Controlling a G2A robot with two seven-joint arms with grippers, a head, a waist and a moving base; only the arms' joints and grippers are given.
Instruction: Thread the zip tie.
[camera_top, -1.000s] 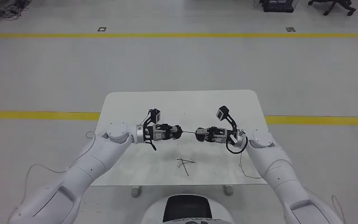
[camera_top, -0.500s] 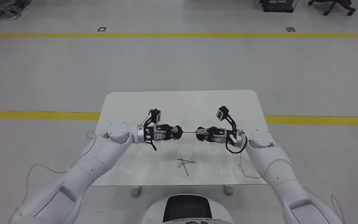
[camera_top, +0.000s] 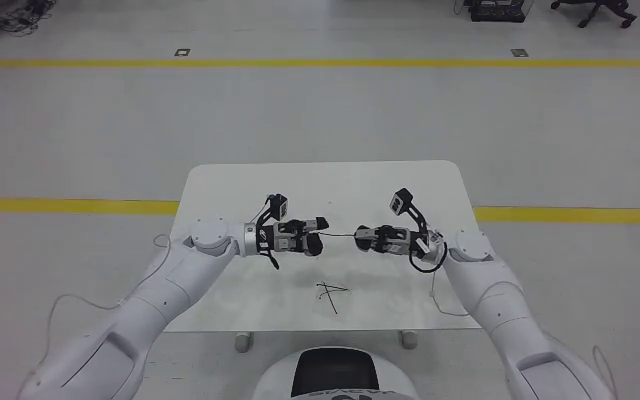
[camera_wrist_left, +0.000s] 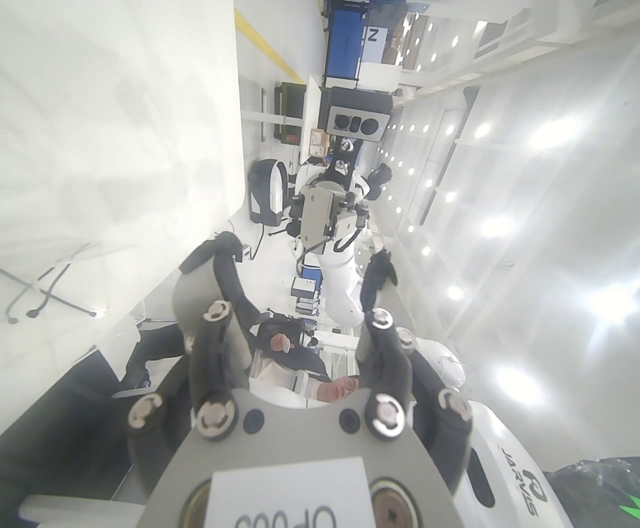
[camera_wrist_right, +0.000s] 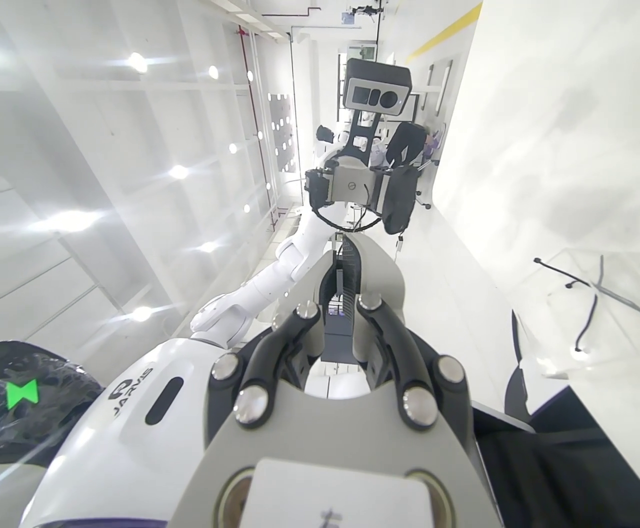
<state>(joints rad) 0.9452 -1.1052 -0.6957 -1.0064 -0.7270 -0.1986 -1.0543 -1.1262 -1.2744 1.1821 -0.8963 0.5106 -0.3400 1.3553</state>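
Left gripper (camera_wrist_left: 295, 257) fingers spread wide, nothing held. Right gripper (camera_wrist_right: 347, 260) fingers clamped on zip tie (camera_top: 340, 236), strip pointing at left fingers, above table (camera_top: 400, 180). Spare ties (camera_top: 331, 293) lie on table below, crossed over one another.

Tabletop (camera_top: 400, 180): white, with rounded corners.
Loose zip ties (camera_top: 330, 292): thin black strips crossed over one another, lying flat close to the tabletop edge nearest the robot, about midway along that edge.
Count: cannot tell exactly; a few.
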